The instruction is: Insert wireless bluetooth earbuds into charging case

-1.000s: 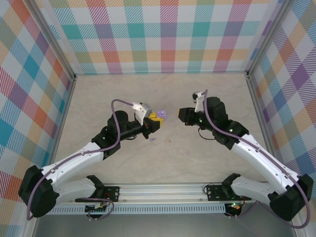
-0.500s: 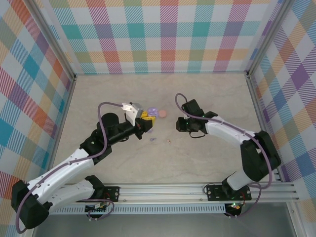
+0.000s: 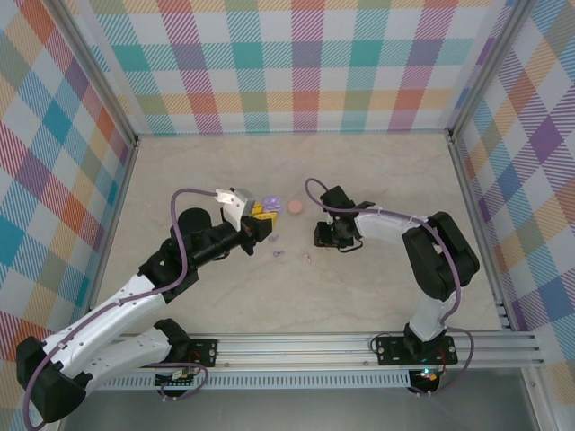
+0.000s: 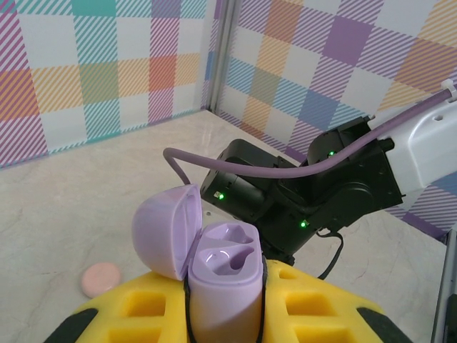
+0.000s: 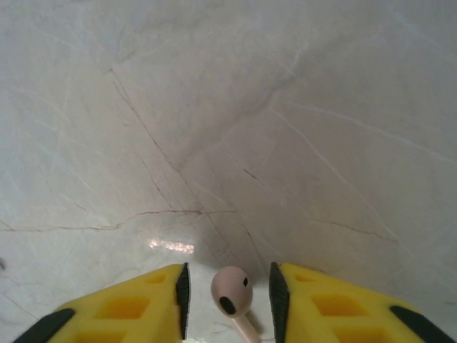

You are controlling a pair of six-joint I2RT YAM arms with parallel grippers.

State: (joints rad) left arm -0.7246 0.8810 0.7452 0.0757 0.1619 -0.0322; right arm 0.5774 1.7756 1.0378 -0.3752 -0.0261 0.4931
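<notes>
From above, the left pincer (image 3: 262, 217) pinches the purple charging case (image 3: 269, 201). A pink disc (image 3: 294, 206) lies just beside it on the table (image 3: 377, 171). A tiny purple earbud (image 3: 278, 255) lies on the table nearby. The right pincer (image 3: 322, 235) is down low, near the disc.

The left wrist view shows the case standing up between the yellow fingers. Its lid (image 4: 166, 232) is open and both holes are bare.

The right wrist view shows the right pincer spread. A pale pink earbud (image 5: 232, 289) lies on the table between the fingers and touches neither.
</notes>
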